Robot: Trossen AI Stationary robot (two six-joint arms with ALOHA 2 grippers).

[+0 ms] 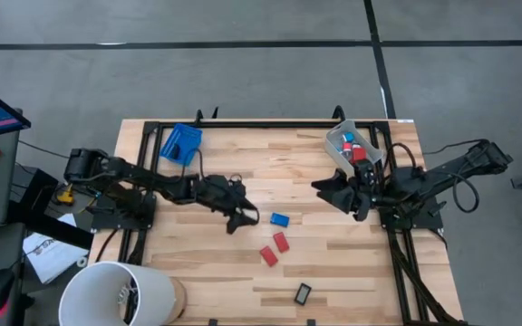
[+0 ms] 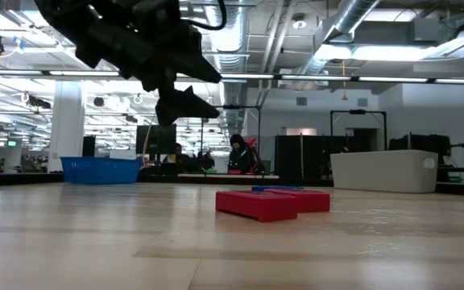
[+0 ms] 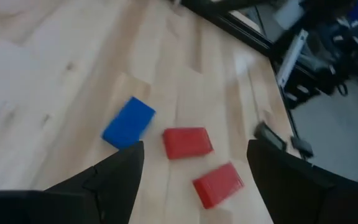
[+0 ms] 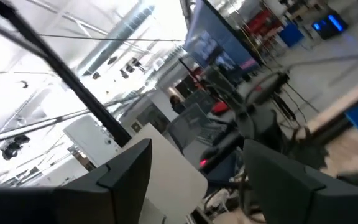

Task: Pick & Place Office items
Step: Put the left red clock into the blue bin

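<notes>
Two red blocks (image 1: 282,241) (image 1: 268,255), a blue block (image 1: 280,219) and a black rectangle with a light face (image 1: 303,292) lie flat on the wooden table. My left gripper (image 1: 243,217) hovers open just left of the blue block, above the table. Its wrist view shows the blue block (image 3: 128,122), both red blocks (image 3: 187,142) (image 3: 218,184) and the black piece (image 3: 269,134) ahead of the fingers. My right gripper (image 1: 341,195) is open and empty in the air, in front of the clear bin (image 1: 352,145), which holds red, blue and white bits.
A blue tray (image 1: 181,143) sits near the table's far left corner. A white bucket (image 1: 116,294) stands at the near left corner. Black frame rails run along the table's left, right and far edges. Bare wood lies between the blocks and the bin.
</notes>
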